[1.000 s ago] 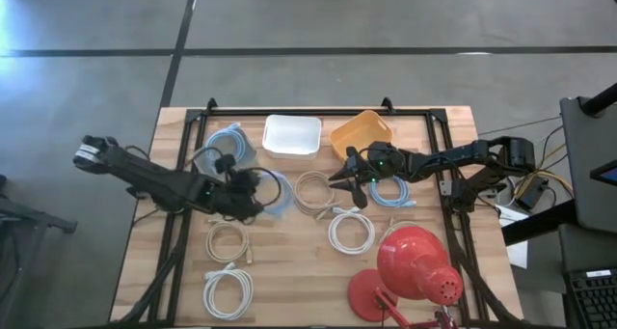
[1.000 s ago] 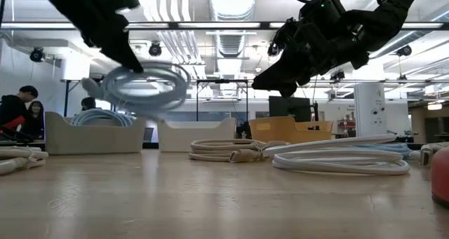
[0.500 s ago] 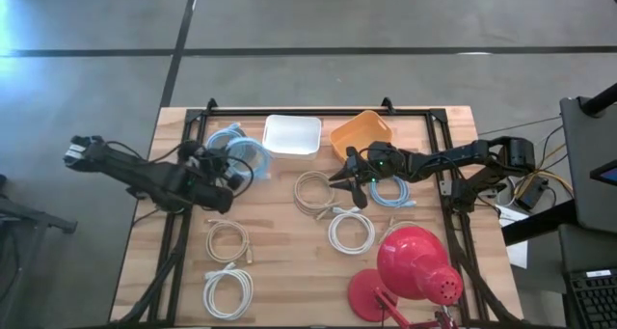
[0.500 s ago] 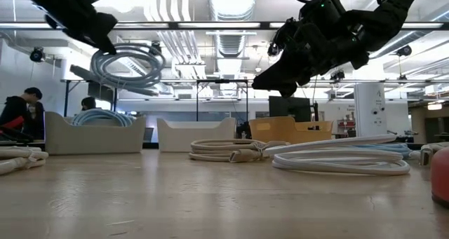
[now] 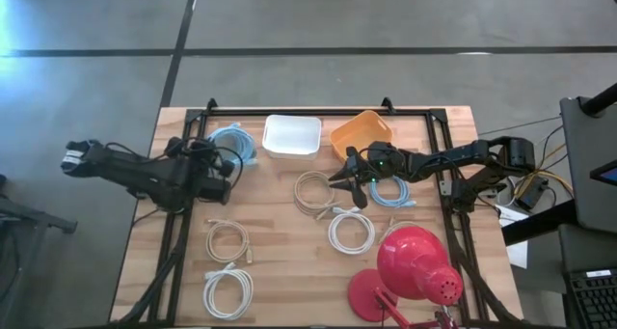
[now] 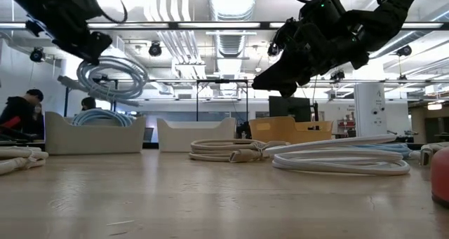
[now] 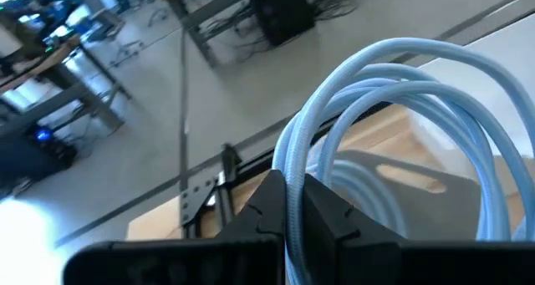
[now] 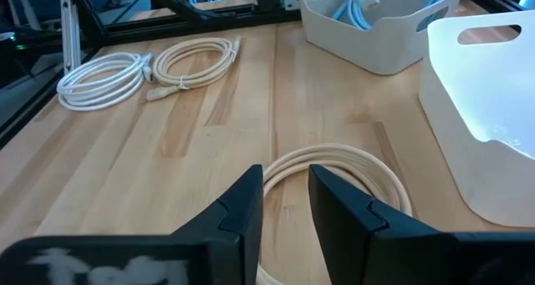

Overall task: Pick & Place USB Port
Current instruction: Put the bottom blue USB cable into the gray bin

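Observation:
My left gripper (image 5: 220, 165) is shut on a light-blue coiled cable (image 6: 112, 78). It hangs in the air above the left bin (image 6: 91, 135), which holds more blue cable. My right gripper (image 5: 337, 178) hovers open over a beige coil (image 8: 334, 164) lying flat on the wood at the table's middle, with nothing between its fingers (image 8: 247, 206). My left gripper pinches several strands of the blue coil (image 7: 292, 172) at one side of its loop, between its two fingers. The fingers lie across the strands. The coil is lifted clear and hangs out beyond the fingers, its loop (image 7: 435, 93) over the left bin.
A white bin (image 5: 292, 134) and an orange bin (image 5: 362, 133) stand along the far edge. White coils (image 5: 350, 233) (image 5: 228, 290), beige coils (image 5: 228, 240) and a blue coil (image 5: 390, 189) lie on the wood. A red lamp (image 5: 415, 266) stands near right.
My left gripper has carried the blue coil from left of the table's middle toward the far left, and its wrist has rolled and tipped on the way. The coil, still clear of the table, now hangs over the left bin. My right gripper has kept still.

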### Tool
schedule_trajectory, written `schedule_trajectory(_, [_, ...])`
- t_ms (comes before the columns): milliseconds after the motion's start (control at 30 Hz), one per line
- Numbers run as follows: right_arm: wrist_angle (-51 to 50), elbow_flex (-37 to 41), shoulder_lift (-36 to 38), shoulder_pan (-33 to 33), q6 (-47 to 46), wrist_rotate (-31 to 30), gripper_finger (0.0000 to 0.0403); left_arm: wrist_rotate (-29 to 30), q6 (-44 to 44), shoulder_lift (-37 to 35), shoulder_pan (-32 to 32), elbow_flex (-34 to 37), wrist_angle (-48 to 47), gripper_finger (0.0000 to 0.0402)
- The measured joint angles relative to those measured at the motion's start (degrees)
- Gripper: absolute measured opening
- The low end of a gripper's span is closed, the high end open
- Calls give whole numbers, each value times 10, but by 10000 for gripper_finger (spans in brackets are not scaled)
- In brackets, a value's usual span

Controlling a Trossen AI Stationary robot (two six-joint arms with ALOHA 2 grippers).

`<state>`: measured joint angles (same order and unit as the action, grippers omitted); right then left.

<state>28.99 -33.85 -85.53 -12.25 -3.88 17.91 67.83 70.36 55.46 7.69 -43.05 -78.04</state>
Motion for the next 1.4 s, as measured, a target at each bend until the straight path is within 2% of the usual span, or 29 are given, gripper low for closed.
schedule_trajectory(300, [0,0,0,0,0,0,85,-27,41,0,-68,66,4,18])
schedule_trajectory(800, [0,0,0,0,0,0,95,-26,48,0,-71,166,146,25])
schedule_trajectory(1233, [0,0,0,0,0,0,89,-45,52,0,-76,178,151,26])
schedule_trajectory(1400, [0,0,0,0,-2,0,102,-54,53,0,-79,178,151,61])
